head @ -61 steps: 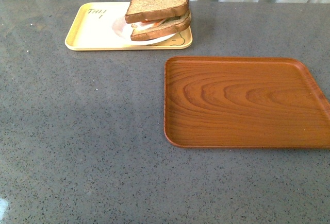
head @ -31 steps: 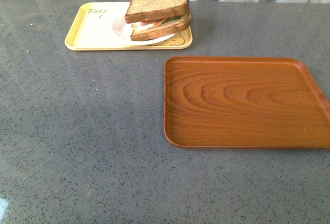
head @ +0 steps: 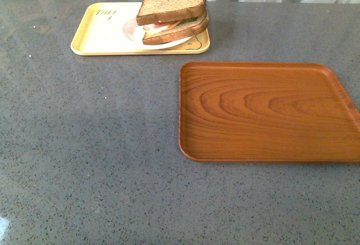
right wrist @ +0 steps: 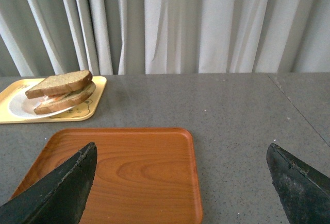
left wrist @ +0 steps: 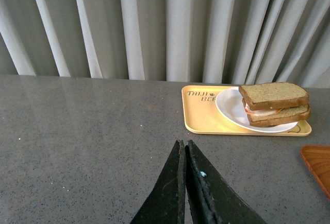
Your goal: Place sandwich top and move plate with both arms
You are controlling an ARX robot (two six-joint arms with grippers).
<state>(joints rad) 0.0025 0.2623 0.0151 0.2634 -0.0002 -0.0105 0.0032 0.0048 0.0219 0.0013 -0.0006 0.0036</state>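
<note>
The sandwich top [head: 170,7] already sits squarely on the stacked sandwich, which rests on the white plate [head: 169,44] at the right end of the yellow tray [head: 104,34], at the far side of the worktop [head: 90,143]. So the step in hand looks like moving the plate with both arms, presumably onto the brown wood-grain tray [head: 264,112], which lies bare and nearer, to the right.

The left hand [left wrist: 184,183] is clenched on nothing, its fingers pressed together, hanging over bare worktop short of the yellow tray. The right hand [right wrist: 180,183] is spread wide and empty, short of the wood-grain tray.

To do this well, the left hand needs to unclench before it approaches. Each hand should take the plate's rim from opposite sides, low and level, lifting together so the stack does not slide.

The plate's rim lies close to the yellow tray's raised lip on the right and near sides, leaving little room for fingers there. The plate must clear that lip, then the wooden tray's rim. The worktop between the trays is open.
</note>
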